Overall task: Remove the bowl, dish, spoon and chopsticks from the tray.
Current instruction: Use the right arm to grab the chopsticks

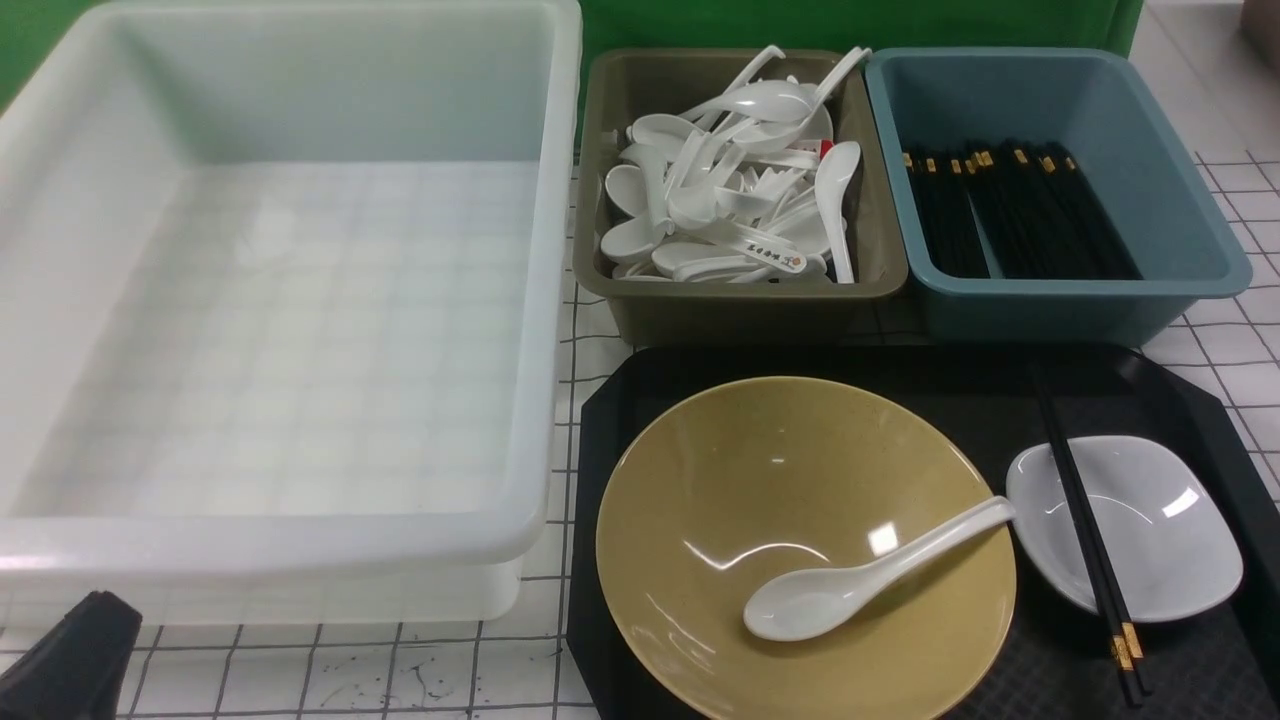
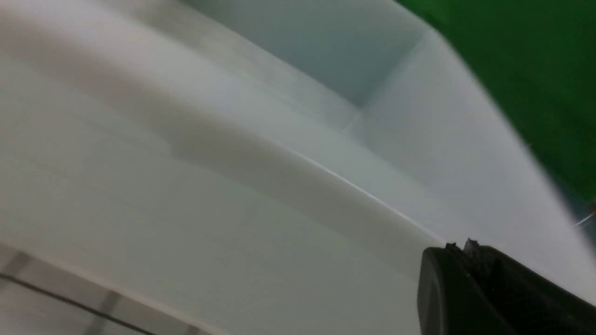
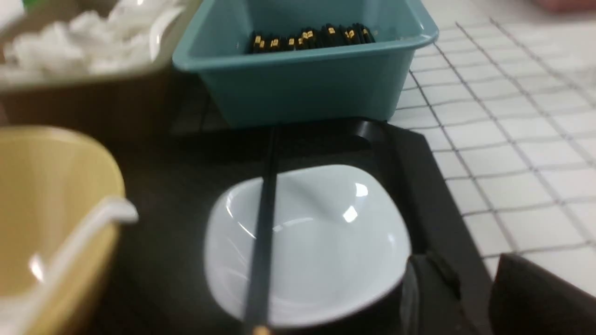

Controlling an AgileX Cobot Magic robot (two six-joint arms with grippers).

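The mustard-yellow bowl (image 1: 760, 470) is sitting nearest the viewer, filling the left half of the black tray (image 1: 950, 400). The white spoon (image 1: 880, 572) is lying inside it, scoop down in the bowl and handle leaning out over the rim toward the tray's right side. The small white dish (image 1: 1150, 530) is resting on the tray's right half, just beside the bowl. The black chopsticks (image 1: 1085, 530) are lying across the dish, with gold-banded ends pointing to the tray's near edge and tips to its far edge.

All four pieces are sitting on the tray, so the clearing appears not to have begun; everything is left to do.

Just left of the tray, a large translucent white tub (image 1: 280, 545) is standing with nothing in it. Along the tray's far edge, an olive bin (image 1: 740, 310) is holding white spoons and a teal bin (image 1: 1050, 305) is holding black chopsticks. Both walls are rising close to the tray, leaving little room there. To the tray's right, gridded tabletop (image 1: 1230, 370) is showing.

The left gripper (image 1: 70, 660) is sitting low, well left of the tray, against the tub's near wall; it is closed, holding nothing. The right gripper (image 3: 479, 284) is hovering by the tray's right rim near the dish, its jaws looking parted and holding nothing.
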